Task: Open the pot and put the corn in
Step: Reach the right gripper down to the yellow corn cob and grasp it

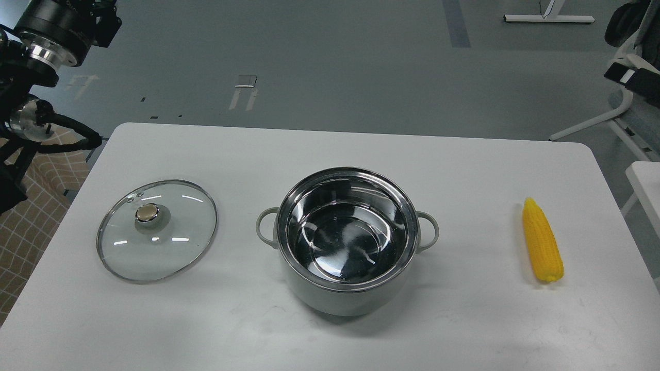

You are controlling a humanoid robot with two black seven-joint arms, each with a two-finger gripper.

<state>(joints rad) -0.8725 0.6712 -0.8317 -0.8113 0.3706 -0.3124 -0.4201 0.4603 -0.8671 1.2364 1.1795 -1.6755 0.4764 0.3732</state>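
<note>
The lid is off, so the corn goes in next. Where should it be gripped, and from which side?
Grip the corn across its thick middle, coming in from its right side, gripper tilted well over toward level. It lies flat on the table, right of the pot, pointed tip away from the robot, so fingers closing across its width likely hold best; the tapered tip would slip.

No legible text or label anywhere, perhaps through low resolution.
</note>
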